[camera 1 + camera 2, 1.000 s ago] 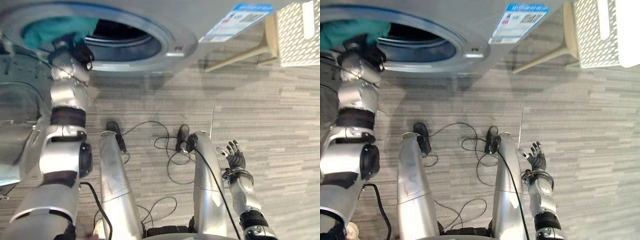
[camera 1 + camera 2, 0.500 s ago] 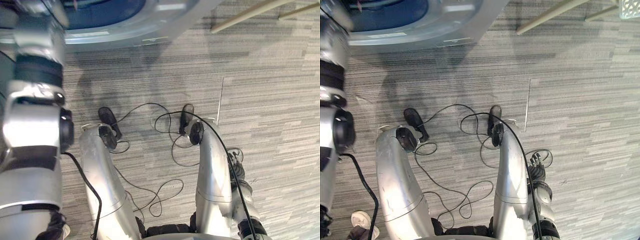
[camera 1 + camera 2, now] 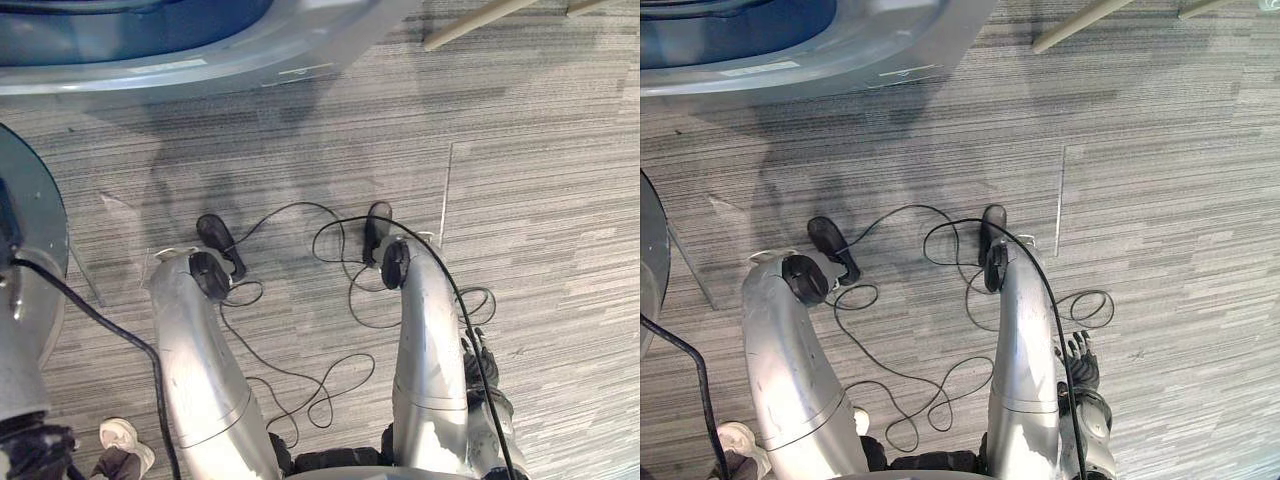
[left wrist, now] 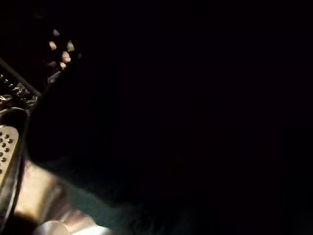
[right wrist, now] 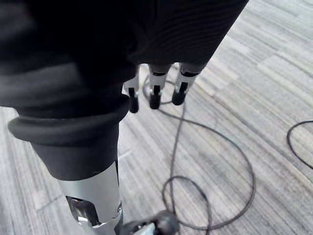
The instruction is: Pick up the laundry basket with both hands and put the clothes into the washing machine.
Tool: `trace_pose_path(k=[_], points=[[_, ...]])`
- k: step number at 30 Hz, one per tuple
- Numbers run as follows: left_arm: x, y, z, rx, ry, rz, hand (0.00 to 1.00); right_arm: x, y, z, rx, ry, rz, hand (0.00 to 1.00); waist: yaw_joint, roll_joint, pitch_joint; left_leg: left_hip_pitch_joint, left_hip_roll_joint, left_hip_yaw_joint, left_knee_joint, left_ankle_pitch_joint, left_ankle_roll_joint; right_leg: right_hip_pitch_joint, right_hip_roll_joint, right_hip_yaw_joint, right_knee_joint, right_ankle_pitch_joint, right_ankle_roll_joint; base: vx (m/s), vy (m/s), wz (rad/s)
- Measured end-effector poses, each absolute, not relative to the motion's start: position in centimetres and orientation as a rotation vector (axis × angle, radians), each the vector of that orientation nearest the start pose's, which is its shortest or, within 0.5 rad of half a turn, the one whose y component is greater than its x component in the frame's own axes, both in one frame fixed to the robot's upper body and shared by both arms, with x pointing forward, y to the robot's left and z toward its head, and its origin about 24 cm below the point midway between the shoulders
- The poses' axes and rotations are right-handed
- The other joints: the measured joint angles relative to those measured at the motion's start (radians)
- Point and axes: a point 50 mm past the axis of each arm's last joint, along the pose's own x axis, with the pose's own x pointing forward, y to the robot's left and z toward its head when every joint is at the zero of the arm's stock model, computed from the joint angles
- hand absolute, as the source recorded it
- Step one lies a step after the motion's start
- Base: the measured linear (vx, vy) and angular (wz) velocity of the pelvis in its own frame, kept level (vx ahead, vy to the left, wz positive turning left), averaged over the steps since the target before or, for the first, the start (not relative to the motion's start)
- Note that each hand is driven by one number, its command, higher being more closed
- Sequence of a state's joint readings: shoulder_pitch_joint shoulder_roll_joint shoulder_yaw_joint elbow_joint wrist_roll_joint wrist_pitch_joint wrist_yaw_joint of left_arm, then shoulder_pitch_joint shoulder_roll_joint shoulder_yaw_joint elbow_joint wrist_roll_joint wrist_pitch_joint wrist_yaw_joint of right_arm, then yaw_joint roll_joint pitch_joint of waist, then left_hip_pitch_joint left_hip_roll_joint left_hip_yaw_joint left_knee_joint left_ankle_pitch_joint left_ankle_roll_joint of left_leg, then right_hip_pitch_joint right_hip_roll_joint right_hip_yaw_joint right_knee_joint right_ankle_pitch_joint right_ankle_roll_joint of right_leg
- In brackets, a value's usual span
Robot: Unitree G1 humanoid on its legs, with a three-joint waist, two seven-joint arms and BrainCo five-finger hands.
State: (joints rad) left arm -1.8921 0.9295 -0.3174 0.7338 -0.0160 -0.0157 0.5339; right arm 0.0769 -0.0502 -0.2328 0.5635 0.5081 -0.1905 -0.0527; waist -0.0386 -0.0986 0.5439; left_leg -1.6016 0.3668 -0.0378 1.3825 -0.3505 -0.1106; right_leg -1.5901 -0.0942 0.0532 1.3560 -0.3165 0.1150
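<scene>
We see the washing machine [image 3: 300,40] opening at the far left, its door [image 3: 45,200] swung out on the left. The left wrist view looks into the dark drum: perforated drum wall [image 4: 5,142] just beside a dark bulk, we guess the clothes [image 4: 107,196]. We cannot tell the left robot hand's fingers. The right robot hand [image 3: 1080,365] hangs near right over the floor [image 3: 540,200], fingers straight and apart, holding nothing. The drum lies far-left of it, well apart, so we judge the left robot hand nearer.
</scene>
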Motion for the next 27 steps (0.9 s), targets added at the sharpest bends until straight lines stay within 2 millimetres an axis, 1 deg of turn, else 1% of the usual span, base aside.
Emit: trace_pose_path(k=[2, 5, 7, 8, 9, 10, 11, 12, 13, 14, 16, 17, 18, 19, 20, 21, 22, 23, 24, 25, 26, 27], points=[[24.2, 24.8, 55.0, 0.472, -1.240, 0.850, 0.00, 18.4, -22.9, -7.9, 0.458, 0.372, -0.504, 0.00, 0.000, 0.003, -0.002, 0.000, 0.000, -0.001, 0.002, 0.000, 0.000, 0.000, 0.003, 0.001, 0.001, 0.004, 0.002, 0.00, 0.000, 0.00], [25.6, 25.3, 54.2, 0.446, -1.160, 0.740, 0.00, 18.4, -22.9, -8.0, 0.460, 0.376, -0.498, 0.00, 0.003, 0.010, -0.006, 0.000, 0.000, -0.003, 0.002, 0.001, 0.001, 0.000, 0.003, 0.002, -0.001, 0.011, 0.001, 0.00, 0.005, -0.01], [26.2, 25.9, 53.5, 0.423, -1.130, 0.727, 0.00, 18.3, -22.9, -8.0, 0.460, 0.378, -0.497, 0.00, 0.005, 0.016, -0.009, 0.000, 0.001, -0.004, 0.002, 0.001, 0.001, 0.001, 0.003, 0.001, -0.004, 0.015, -0.002, 0.01, 0.015, -0.04], [27.0, 26.7, 52.4, 0.422, -1.089, 0.720, 0.00, 18.3, -22.9, -8.0, 0.460, 0.381, -0.489, 0.00, 0.007, 0.025, -0.014, 0.000, 0.001, -0.005, -0.001, 0.002, 0.000, 0.002, 0.004, 0.000, -0.010, 0.018, -0.002, 0.01, 0.016, -0.05], [28.1, 27.6, 50.9, 0.423, -1.032, 0.709, 0.00, 18.2, -22.8, -8.1, 0.463, 0.389, -0.481, 0.00, 0.009, 0.036, -0.020, 0.002, 0.001, -0.007, -0.006, 0.003, -0.001, 0.006, 0.004, -0.003, -0.017, 0.022, -0.003, 0.02, 0.019, -0.04], [28.8, 28.0, 49.9, 0.434, -0.996, 0.699, 0.00, 18.2, -22.8, -8.2, 0.465, 0.394, -0.479, 0.00, 0.009, 0.041, -0.022, 0.004, 0.001, -0.008, -0.009, 0.005, 0.000, 0.009, 0.004, -0.004, -0.020, 0.022, -0.003, 0.00, 0.000, 0.00], [30.2, 28.5, 48.1, 0.457, -0.922, 0.649, 0.00, 18.2, -22.6, -8.3, 0.468, 0.402, -0.473, 0.00, 0.011, 0.042, -0.022, 0.015, 0.001, -0.008, -0.017, 0.008, -0.002, 0.020, 0.004, -0.007, -0.026, 0.023, -0.004, 0.00, 0.000, 0.00], [31.1, 28.6, 46.9, 0.468, -0.874, 0.607, 0.00, 18.1, -22.6, -8.4, 0.469, 0.411, -0.473, 0.00, 0.014, 0.042, -0.022, 0.021, 0.001, -0.009, -0.026, 0.012, -0.002, 0.029, 0.004, -0.012, -0.034, 0.025, -0.004, 0.03, 0.003, 0.06], [32.4, 28.6, 45.1, 0.468, -0.813, 0.552, 0.00, 18.0, -22.5, -8.6, 0.473, 0.426, -0.467, 0.00, 0.016, 0.042, -0.022, 0.033, 0.001, -0.009, -0.038, 0.016, -0.002, 0.044, 0.004, -0.018, -0.045, 0.026, -0.006, 0.02, 0.002, 0.06], [33.0, 28.6, 44.1, 0.463, -0.781, 0.527, 0.00, 18.0, -22.4, -8.7, 0.476, 0.431, -0.461, 0.00, 0.018, 0.042, -0.022, 0.041, 0.001, -0.009, -0.047, 0.019, -0.002, 0.053, 0.004, -0.021, -0.053, 0.026, -0.007, 0.03, 0.006, 0.05], [35.3, 28.8, 39.9, 0.438, -0.650, 0.450, 0.00, 17.9, -22.0, -9.1, 0.477, 0.457, -0.440, 0.00, 0.022, 0.042, -0.022, 0.086, 0.002, -0.002, -0.081, 0.023, -0.009, 0.097, 0.005, -0.026, -0.087, 0.031, -0.009, 0.04, 0.017, 0.00], [35.9, 28.8, 38.4, 0.433, -0.608, 0.423, 0.00, 17.8, -21.8, -9.2, 0.478, 0.470, -0.424, 0.00, 0.024, 0.043, -0.024, 0.106, 0.003, 0.001, -0.096, 0.025, -0.011, 0.114, 0.006, -0.028, -0.104, 0.035, -0.012, 0.05, 0.021, -0.04], [36.2, 28.9, 37.4, 0.420, -0.583, 0.414, 0.00, 17.8, -21.7, -9.3, 0.482, 0.477, -0.412, 0.00, 0.026, 0.045, -0.027, 0.116, 0.006, 0.002, -0.106, 0.026, -0.012, 0.126, 0.006, -0.031, -0.115, 0.038, -0.013, 0.05, 0.026, -0.05], [36.8, 29.3, 35.1, 0.403, -0.528, 0.411, 0.00, 17.8, -21.7, -9.4, 0.483, 0.483, -0.406, 0.00, 0.024, 0.047, -0.037, 0.137, 0.011, 0.006, -0.126, 0.031, -0.010, 0.149, 0.006, -0.038, -0.138, 0.041, -0.015, 0.06, 0.029, -0.06], [37.3, 29.4, 32.3, 0.392, -0.465, 0.400, 0.00, 17.8, -21.7, -9.4, 0.487, 0.487, -0.408, 0.00, 0.020, 0.048, -0.054, 0.161, 0.016, 0.014, -0.148, 0.033, -0.010, 0.172, 0.008, -0.042, -0.161, 0.044, -0.017, 0.06, 0.028, -0.03], [37.6, 29.3, 30.9, 0.390, -0.437, 0.388, 0.00, 17.8, -21.7, -9.4, 0.487, 0.487, -0.409, 0.00, 0.018, 0.048, -0.061, 0.176, 0.016, 0.018, -0.161, 0.034, -0.012, 0.185, 0.008, -0.042, -0.171, 0.044, -0.017, 0.06, 0.017, 0.00], [38.0, 28.5, 28.0, 0.387, -0.384, 0.352, 0.00, 17.8, -21.8, -9.5, 0.485, 0.487, -0.411, 0.00, 0.019, 0.050, -0.065, 0.214, 0.016, 0.025, -0.187, 0.038, -0.015, 0.220, 0.008, -0.045, -0.193, 0.045, -0.018, 0.08, 0.005, 0.07], [38.0, 27.3, 25.2, 0.387, -0.361, 0.303, 0.00, 17.8, -21.9, -9.5, 0.482, 0.488, -0.411, 0.00, 0.020, 0.049, -0.067, 0.260, 0.015, 0.034, -0.218, 0.043, -0.018, 0.261, 0.007, -0.047, -0.217, 0.045, -0.018, 0.10, -0.011, 0.09], [38.1, 26.6, 23.6, 0.386, -0.340, 0.273, 0.00, 17.7, -21.9, -9.5, 0.480, 0.490, -0.413, 0.00, 0.022, 0.049, -0.067, 0.286, 0.015, 0.042, -0.236, 0.046, -0.020, 0.285, 0.006, -0.048, -0.232, 0.045, -0.018, 0.08, -0.022, 0.11], [38.0, 25.5, 20.8, 0.382, -0.287, 0.228, 0.00, 17.7, -22.0, -9.5, 0.474, 0.493, -0.414, 0.00, 0.025, 0.049, -0.067, 0.331, 0.014, 0.052, -0.266, 0.051, -0.022, 0.324, 0.004, -0.050, -0.254, 0.045, -0.019, 0.11, -0.058, 0.17], [37.3, 23.9, 15.3, 0.349, -0.169, 0.165, 0.00, 17.7, -22.3, -9.5, 0.466, 0.493, -0.417, 0.00, 0.027, 0.050, -0.067, 0.416, 0.010, 0.069, -0.321, 0.063, -0.026, 0.399, 0.000, -0.052, -0.292, 0.046, -0.020, 0.10, -0.062, 0.20], [36.9, 23.0, 13.0, 0.322, -0.119, 0.138, 0.00, 17.6, -22.3, -9.5, 0.462, 0.494, -0.418, 0.00, 0.027, 0.050, -0.067, 0.452, 0.004, 0.075, -0.346, 0.069, -0.029, 0.431, -0.005, -0.053, -0.309, 0.046, -0.020, 0.10, -0.068, 0.24]])
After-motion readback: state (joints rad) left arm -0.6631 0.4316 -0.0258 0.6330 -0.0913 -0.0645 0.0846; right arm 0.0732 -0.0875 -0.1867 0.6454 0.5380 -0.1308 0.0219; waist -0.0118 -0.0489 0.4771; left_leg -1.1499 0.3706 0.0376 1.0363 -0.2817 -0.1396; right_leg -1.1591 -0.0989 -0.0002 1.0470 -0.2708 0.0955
